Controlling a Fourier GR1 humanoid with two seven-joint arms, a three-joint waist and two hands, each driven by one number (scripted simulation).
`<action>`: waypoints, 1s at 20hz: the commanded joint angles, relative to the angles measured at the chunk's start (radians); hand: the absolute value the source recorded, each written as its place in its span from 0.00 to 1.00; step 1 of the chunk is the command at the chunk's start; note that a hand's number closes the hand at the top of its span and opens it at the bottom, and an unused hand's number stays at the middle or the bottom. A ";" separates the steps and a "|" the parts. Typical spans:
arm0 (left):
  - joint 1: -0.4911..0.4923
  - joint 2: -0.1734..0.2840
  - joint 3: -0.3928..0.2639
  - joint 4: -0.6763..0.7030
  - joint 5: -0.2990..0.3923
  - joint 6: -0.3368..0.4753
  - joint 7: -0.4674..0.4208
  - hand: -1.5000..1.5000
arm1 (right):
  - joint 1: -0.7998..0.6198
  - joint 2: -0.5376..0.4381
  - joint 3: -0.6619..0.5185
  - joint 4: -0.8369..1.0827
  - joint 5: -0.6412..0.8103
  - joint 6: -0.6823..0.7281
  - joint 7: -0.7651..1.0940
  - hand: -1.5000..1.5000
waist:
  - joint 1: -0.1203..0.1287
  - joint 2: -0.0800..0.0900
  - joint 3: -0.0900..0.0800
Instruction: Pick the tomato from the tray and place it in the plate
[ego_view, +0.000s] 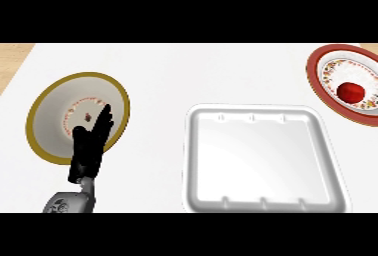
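A red tomato (352, 91) lies in the red-rimmed plate (322, 84) at the upper right edge of the head view. The white tray (263, 158) sits in the middle, with nothing in it. My left hand (90, 145) stands at the left, fingers straight and pointing up, in front of a gold-rimmed white plate (52, 105). It holds nothing. My right hand does not show.
The white counter (192, 75) spreads around the tray and both plates. A strip of wooden surface (13, 55) shows at the upper left corner. The gold-rimmed plate has a small patterned centre, partly hidden by my left hand.
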 joint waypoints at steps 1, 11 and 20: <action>0.028 -0.007 -0.019 -0.034 0.004 -0.013 -0.014 0.50 | 0.010 -0.040 -0.038 -0.002 -0.043 0.087 -0.001 0.00 | 0.022 0.003 0.001; 0.059 0.005 -0.011 -0.021 -0.002 -0.017 -0.028 0.50 | 0.108 0.014 -0.029 -0.057 -0.051 0.114 -0.122 0.00 | 0.022 0.002 0.001; 0.002 0.006 -0.001 -0.005 -0.005 -0.017 -0.021 0.50 | 0.129 0.057 -0.006 -0.072 -0.030 -0.018 -0.098 0.00 | 0.018 0.005 0.000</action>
